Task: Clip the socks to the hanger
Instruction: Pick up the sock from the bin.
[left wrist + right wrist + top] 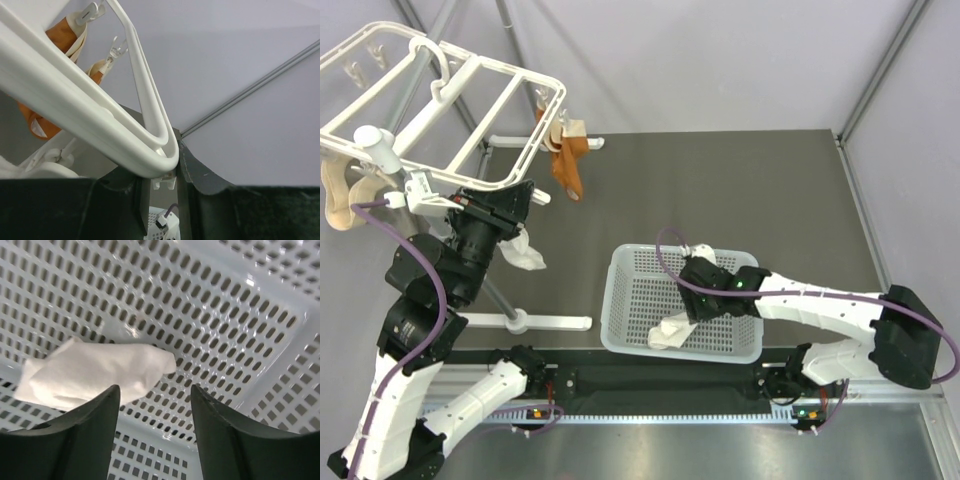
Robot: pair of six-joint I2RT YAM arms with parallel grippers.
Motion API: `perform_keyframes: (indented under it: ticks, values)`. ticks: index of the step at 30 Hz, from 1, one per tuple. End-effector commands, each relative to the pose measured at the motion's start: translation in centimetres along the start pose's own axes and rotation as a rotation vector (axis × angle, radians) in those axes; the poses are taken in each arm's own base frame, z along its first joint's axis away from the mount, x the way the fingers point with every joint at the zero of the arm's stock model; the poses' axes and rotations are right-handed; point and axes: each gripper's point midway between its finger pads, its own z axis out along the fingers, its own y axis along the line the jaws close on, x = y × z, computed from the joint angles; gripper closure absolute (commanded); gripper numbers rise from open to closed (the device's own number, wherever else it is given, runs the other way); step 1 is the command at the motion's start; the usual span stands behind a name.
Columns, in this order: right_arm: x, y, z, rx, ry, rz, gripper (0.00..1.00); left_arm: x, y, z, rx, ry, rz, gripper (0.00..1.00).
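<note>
My right tool [155, 430] is down inside the white perforated basket [617, 300] with its two dark fingers [85, 435] spread wide and nothing between them. Just ahead of the left-hand finger, one white sock [95, 372] lies crumpled on the basket floor against the near wall. On the wrist view the finger edge overlaps the sock, but I cannot tell whether they touch. My left tool [525, 195] is raised well to the left of the basket and further from me, right up at the near corner of the hanger [75, 100]. On its wrist view the rounded corner of the white frame sits over the gap between the fingers, with a small clip [164, 181] hanging just under that corner. This tool is open only slightly and most likely grips something. From overhead, the second white sock [525, 252] hangs just below the left tool on the side towards the basket. I cannot tell whether the tool or a clip holds it. Beyond the basket and to its left, orange-brown socks [567, 165] hang from the far corner of the frame. Beige socks [340, 195] hang at the frame's end furthest from the basket. The basket itself rests on the dark tabletop [770, 200].
</note>
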Motion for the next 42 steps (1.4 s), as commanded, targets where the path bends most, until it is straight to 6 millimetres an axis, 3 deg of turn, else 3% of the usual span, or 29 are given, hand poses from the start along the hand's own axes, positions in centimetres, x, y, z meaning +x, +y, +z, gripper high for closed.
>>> perform_keyframes:
  ticks: [1, 8, 14, 17, 18, 21, 25, 29, 34, 36, 38, 41, 42]
  values:
    - [-4.4, 1.1, -2.0, -0.023, -0.131, 0.01, 0.41, 0.3, 0.3, -0.1, -0.006, 0.013, 0.022, 1.0]
    - [-4.3, 4.6, 0.0, -0.123, -0.094, -0.034, 0.33, 0.3, 0.3, -0.1, -0.008, 0.013, 0.022, 1.0]
    - [-1.8, 7.2, 2.6, -0.168, -0.006, -0.07, 0.34, 0.5, 0.4, 0.0, -0.012, 0.02, 0.023, 1.0]
    - [-1.2, 6.9, 3.5, -0.136, 0.003, -0.073, 0.48, 0.5, 0.4, 0.0, -0.013, 0.019, 0.025, 1.0]
    - [-1.4, 6.9, 3.4, -0.131, -0.009, -0.073, 0.59, 0.4, 0.4, 0.0, -0.012, 0.017, 0.026, 1.0]
    - [-3.4, 6.8, 2.6, -0.115, -0.079, -0.09, 0.77, 0.6, 0.4, 0.1, -0.012, 0.022, 0.027, 1.0]
    - [-8.5, 7.4, -0.3, -0.09, -0.226, -0.126, 0.99, 0.5, 0.4, 0.1, -0.012, 0.022, 0.024, 1.0]
    - [-12.4, 8.1, -3.3, -0.097, -0.353, -0.15, 1.0, 0.4, 0.5, -0.1, -0.016, 0.02, 0.024, 1.0]
    - [-14.8, 9.6, -6.5, -0.193, -0.503, -0.187, 1.0, 0.1, 0.5, -0.3, -0.022, 0.012, 0.024, 1.0]
    - [-13.8, 9.1, -5.9, -0.203, -0.512, -0.182, 0.99, 0.1, 0.4, -0.3, -0.019, 0.013, 0.022, 1.0]
    - [-11.4, 8.0, -4.0, -0.187, -0.457, -0.181, 0.96, 0.1, 0.5, -0.4, -0.021, 0.015, 0.025, 1.0]
    - [-7.4, 6.6, -1.1, -0.17, -0.342, -0.142, 0.87, 0.1, 0.7, -0.5, -0.028, 0.012, 0.027, 1.0]
    - [-6.2, 6.2, -0.2, -0.157, -0.304, -0.14, 0.79, 0.1, 0.7, -0.5, -0.025, 0.009, 0.027, 1.0]
